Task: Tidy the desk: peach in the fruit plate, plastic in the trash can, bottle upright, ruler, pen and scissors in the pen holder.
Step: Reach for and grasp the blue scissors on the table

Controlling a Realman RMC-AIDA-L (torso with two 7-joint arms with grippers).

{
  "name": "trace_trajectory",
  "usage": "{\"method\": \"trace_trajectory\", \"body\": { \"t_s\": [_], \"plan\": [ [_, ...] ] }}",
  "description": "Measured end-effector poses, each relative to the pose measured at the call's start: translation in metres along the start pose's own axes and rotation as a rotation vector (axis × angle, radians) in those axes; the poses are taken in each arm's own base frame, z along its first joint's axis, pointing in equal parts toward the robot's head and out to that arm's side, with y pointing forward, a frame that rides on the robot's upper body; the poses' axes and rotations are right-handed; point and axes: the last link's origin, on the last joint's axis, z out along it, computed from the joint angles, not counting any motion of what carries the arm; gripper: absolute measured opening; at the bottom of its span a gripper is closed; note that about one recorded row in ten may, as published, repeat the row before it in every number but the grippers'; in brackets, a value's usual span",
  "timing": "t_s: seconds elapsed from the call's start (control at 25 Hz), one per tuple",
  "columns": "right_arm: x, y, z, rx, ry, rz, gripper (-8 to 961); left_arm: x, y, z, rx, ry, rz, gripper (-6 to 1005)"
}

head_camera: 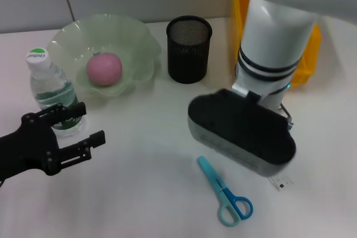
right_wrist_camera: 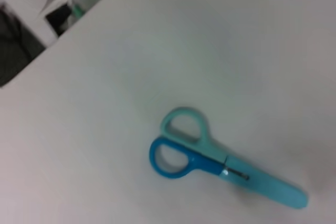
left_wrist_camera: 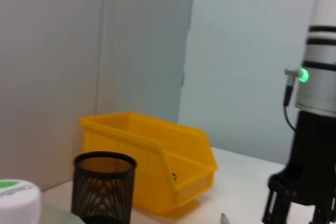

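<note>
Where right arm (head_camera: 262, 82) looms, right hand hidden; scissors (head_camera: 226, 192) visible.

One peach (head_camera: 104, 68), one bottle (head_camera: 52, 91), one scissors (head_camera: 224, 191), one pen holder (head_camera: 189, 49), one plate (head_camera: 139, 43)

Office desk: white tabletop (head_camera: 156, 193), pen holder (head_camera: 189, 49).

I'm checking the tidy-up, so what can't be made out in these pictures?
- Right pincer: hidden in the head view by its own arm; absent from the right wrist view, which shows the scissors and, at the top left, a bottle.
- Pen holder contents: too dark inside in the head view.
- Yellow bin contents: blocked by the arm.
</note>
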Motion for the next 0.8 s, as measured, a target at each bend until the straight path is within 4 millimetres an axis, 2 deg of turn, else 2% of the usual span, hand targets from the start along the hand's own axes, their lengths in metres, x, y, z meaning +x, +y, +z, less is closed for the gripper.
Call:
{"method": "trace_trajectory", "body": {
  "t_s": [0.24, 0.48, 0.8],
  "plan": [
    [-0.004, 0.002, 0.005, 0.076, -0.004, -0.080, 637, 0.003, -0.002, -0.002, 0.016, 0.022, -0.003, 754],
    [-0.007, 0.003, 0.009, 0.068, -0.018, -0.081, 617, 0.008, -0.004, -0.001, 0.003, 0.024, 0.009, 754],
    [-0.012, 0.011, 0.017, 0.024, -0.060, -0.182, 575, 0.009, -0.002, -0.001, -0.007, 0.025, -0.030, 754]
  ]
}}
